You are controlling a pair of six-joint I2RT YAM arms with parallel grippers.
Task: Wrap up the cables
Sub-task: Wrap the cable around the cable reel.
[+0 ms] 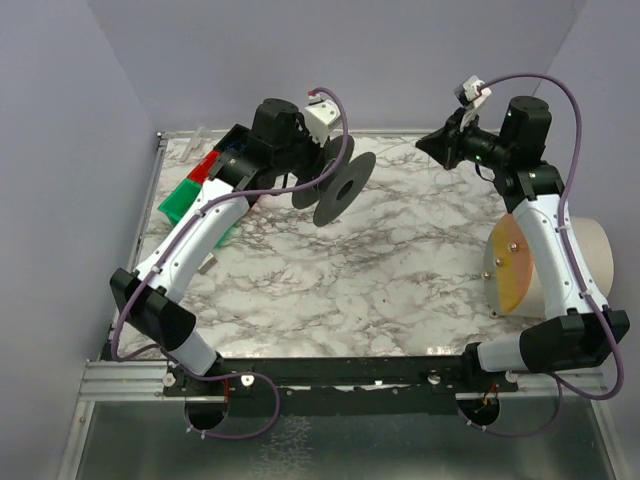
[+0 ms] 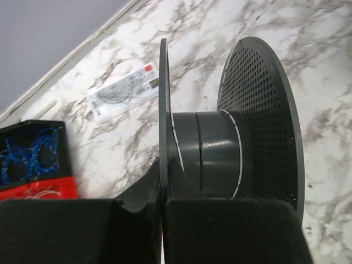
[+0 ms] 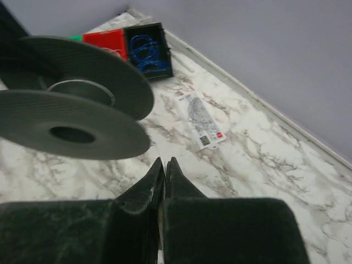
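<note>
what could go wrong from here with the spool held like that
1. The left jaws pinch only the thin edge of one flange of the spool; a pull while winding might twist it loose.
2. The right jaws are shut, but no cable shows clearly between them, so there may be nothing to feed.
3. A loose strand could drag the card nearby.
</note>
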